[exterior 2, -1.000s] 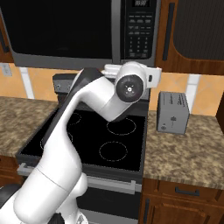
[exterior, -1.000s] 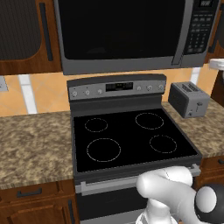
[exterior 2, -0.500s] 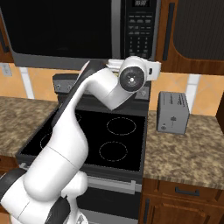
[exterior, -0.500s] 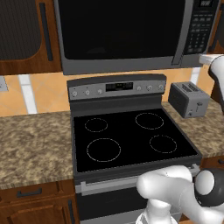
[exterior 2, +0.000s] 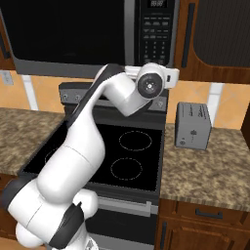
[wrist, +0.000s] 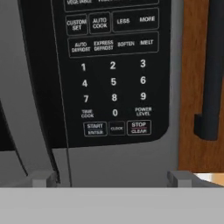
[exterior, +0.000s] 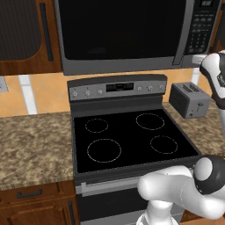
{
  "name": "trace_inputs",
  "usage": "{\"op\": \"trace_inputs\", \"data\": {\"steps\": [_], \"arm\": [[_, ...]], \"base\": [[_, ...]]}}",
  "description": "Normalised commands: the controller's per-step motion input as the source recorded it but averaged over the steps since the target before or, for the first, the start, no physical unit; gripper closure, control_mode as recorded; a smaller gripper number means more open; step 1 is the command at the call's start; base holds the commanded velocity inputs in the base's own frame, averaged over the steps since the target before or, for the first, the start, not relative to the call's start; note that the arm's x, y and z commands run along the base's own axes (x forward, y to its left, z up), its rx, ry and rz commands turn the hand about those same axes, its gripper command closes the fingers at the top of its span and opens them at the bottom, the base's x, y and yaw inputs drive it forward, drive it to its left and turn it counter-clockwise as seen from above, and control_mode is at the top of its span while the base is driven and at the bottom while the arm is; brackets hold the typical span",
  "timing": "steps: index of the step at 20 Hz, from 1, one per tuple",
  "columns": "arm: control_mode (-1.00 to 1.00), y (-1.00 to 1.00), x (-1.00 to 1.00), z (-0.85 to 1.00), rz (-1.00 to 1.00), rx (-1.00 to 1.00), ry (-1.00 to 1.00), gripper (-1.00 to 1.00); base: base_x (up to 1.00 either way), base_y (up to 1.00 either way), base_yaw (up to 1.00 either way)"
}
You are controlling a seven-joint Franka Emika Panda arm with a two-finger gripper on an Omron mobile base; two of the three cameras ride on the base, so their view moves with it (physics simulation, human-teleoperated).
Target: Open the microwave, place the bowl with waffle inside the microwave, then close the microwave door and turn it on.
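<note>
The microwave (exterior: 123, 30) (exterior 2: 68, 34) hangs above the stove with its door (exterior: 118, 26) shut and the dark glass unlit. In the hand view, its black button panel (wrist: 113, 74) is close ahead. The door's grey handle (wrist: 26, 109) runs down the left of that view. My gripper (wrist: 112, 178) is open, with nothing between its fingertips (wrist: 43, 178), and faces the panel's lower edge. From the right base view, my raised wrist (exterior 2: 149, 84) sits just below the panel (exterior 2: 156, 34). The bowl and the waffle are out of view.
A black-topped stove (exterior: 132, 140) lies under the microwave. A small grey toaster (exterior: 190, 100) (exterior 2: 192, 126) stands on the granite counter (exterior 2: 210, 166) to its right. A brown cabinet with a dark vertical handle (wrist: 213, 70) adjoins the microwave's right side.
My hand has risen a little and settled under the microwave's lower right corner. The door remains shut.
</note>
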Motion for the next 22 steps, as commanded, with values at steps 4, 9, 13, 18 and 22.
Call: {"op": "trace_inputs", "data": {"steps": [4,9,13,18,22], "arm": [[-1.0,-0.18,0.22,-0.01,0.0,0.0,0.0,-1.0],[-1.0,-0.06,0.28,0.0,-0.06,0.0,0.0,-1.0],[-1.0,0.0,0.19,0.03,-0.1,0.0,0.0,-1.0],[-1.0,0.0,0.04,0.12,-0.03,0.0,0.0,-1.0],[-1.0,0.0,0.11,0.14,0.0,0.0,0.0,-1.0]], "base": [[0.0,0.0,0.0],[0.0,0.0,0.0],[0.0,0.0,0.0],[0.0,0.0,0.0],[0.0,0.0,0.0]]}}
